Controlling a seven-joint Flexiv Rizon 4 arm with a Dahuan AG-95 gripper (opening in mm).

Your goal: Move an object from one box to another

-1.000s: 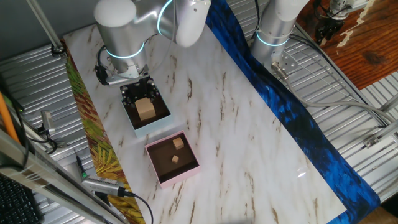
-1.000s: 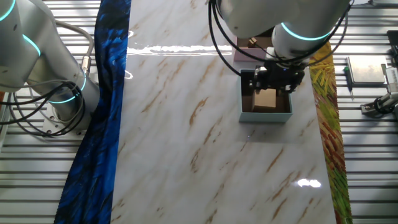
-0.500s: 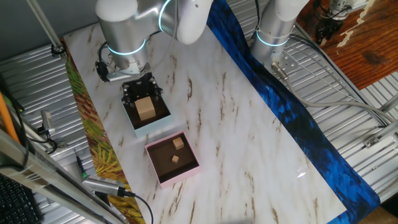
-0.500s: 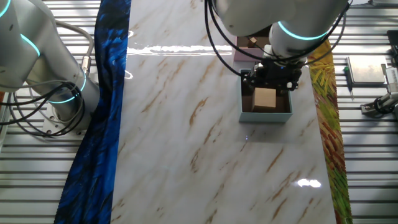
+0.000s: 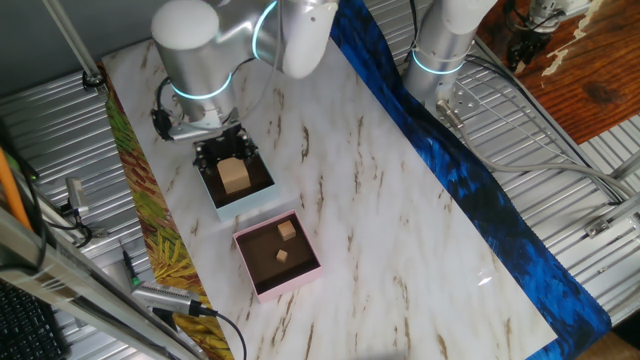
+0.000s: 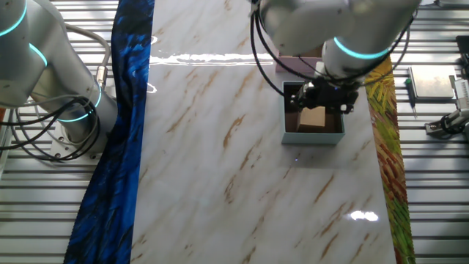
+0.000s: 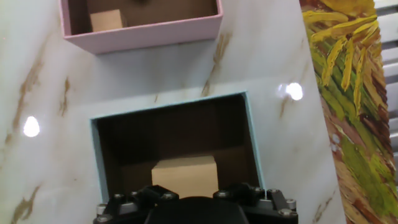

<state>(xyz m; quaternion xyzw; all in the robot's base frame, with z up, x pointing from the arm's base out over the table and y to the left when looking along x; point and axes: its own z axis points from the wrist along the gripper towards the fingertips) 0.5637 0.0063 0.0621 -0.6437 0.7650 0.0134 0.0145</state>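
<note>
A Flexiv arm's gripper [image 5: 222,152] hangs over the far end of the light-blue box [image 5: 262,194] on a marble-patterned table [image 5: 380,200], its black head covering that end of the box in one fixed view. A tan wooden block [image 5: 235,177] sits inside the box on the dark brown floor, just beside the gripper head; the fingers are spread wide above it and are not gripping it. From the other fixed view the gripper [image 6: 323,95] again masks the back of the light-blue box [image 6: 313,136], and only the front face of the block [image 6: 313,118] shows beneath it. The hand view looks straight down on the box [image 7: 96,155], with the block [image 7: 185,177] near the bottom edge and partly cut off by the black gripper body [image 7: 196,205], whose fingers show on either side of it. Next to the blue box stands the pink box [image 5: 294,280], holding two smaller wooden cubes [image 5: 287,231]; in the hand view only its near wall [image 7: 149,34] and one cube [image 7: 106,20] are visible, the rest cropped by the top edge. In the other fixed view the pink box [image 6: 282,59] is almost wholly hidden behind the arm. A leaf-patterned strip [image 5: 160,240] borders one side of the table, a blue cloth [image 5: 470,180] the other.
</note>
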